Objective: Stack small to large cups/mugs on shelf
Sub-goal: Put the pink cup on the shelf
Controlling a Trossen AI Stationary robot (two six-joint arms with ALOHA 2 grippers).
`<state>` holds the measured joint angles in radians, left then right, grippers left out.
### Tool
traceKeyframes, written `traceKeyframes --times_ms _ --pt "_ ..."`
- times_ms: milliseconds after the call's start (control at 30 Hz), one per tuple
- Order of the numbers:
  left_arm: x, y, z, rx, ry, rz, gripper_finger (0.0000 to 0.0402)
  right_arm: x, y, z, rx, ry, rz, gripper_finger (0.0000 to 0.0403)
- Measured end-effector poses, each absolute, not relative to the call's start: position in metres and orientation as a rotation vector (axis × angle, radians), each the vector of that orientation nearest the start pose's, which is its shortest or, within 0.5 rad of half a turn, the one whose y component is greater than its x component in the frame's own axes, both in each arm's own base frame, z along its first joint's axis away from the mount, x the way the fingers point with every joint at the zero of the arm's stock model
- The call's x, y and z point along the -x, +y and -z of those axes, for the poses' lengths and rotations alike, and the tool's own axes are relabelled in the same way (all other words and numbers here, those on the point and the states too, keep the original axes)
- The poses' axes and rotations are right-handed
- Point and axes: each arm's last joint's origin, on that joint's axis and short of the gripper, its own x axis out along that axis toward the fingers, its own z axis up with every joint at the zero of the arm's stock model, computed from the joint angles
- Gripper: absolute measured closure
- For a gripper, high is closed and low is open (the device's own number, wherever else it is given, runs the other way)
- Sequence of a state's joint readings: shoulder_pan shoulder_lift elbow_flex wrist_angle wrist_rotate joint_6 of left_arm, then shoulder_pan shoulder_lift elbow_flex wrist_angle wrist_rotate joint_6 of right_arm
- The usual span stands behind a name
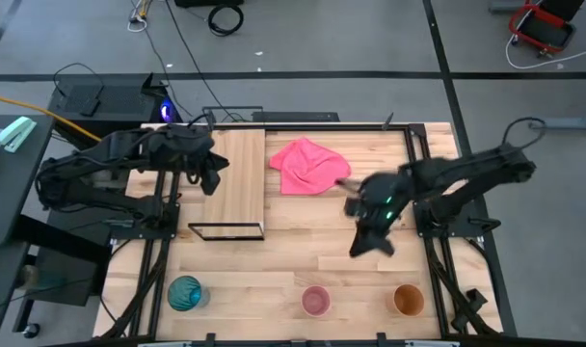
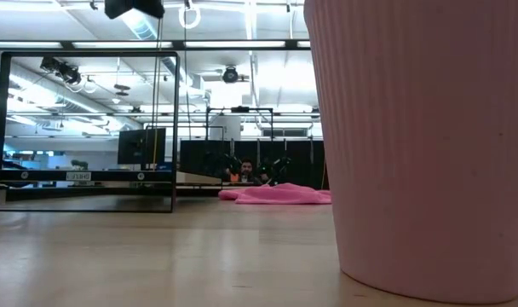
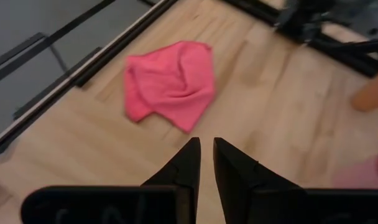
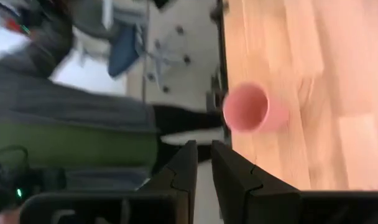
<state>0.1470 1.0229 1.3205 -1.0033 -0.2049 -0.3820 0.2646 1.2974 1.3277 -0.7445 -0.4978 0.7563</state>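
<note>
Three cups stand upright along the table's near edge: a teal one (image 1: 185,292) at the left, a small pale pink one (image 1: 316,301) in the middle and an orange-brown one (image 1: 408,300) at the right. The pink cup fills the right of the low view (image 2: 421,145) and shows in the right wrist view (image 4: 248,107). The light-wood shelf (image 1: 233,178) with its black wire frame (image 2: 84,128) lies at the far left. My left gripper (image 1: 214,178) hovers over the shelf, shut and empty (image 3: 206,155). My right gripper (image 1: 362,246) hangs above the table between the cloth and the pink cup, shut and empty (image 4: 202,162).
A crumpled pink cloth (image 1: 307,164) lies at the table's far middle, also in the left wrist view (image 3: 173,84) and the low view (image 2: 280,194). Bare wood lies between the shelf and the row of cups. Arm bases stand at both sides of the table.
</note>
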Motion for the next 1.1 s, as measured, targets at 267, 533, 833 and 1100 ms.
traceKeyframes --times_ms 267,533,833,1100 --pt "-0.17 0.039 -0.386 0.367 0.724 -0.565 0.0354 -0.268 0.109 -0.328 -0.634 1.07 -0.215 0.0349" --pt "-0.173 0.045 -0.376 0.402 0.821 -0.632 0.0354 -0.279 0.128 -0.305 -0.511 1.074 -0.079 0.0349" --pt "-0.167 0.056 -0.362 0.402 0.993 -0.773 0.0357 -0.297 0.148 -0.267 -0.54 1.189 0.0 0.0349" --pt "-0.162 0.071 -0.359 0.353 1.049 -0.862 0.035 -0.307 0.148 -0.266 -0.613 1.136 0.005 0.0347"
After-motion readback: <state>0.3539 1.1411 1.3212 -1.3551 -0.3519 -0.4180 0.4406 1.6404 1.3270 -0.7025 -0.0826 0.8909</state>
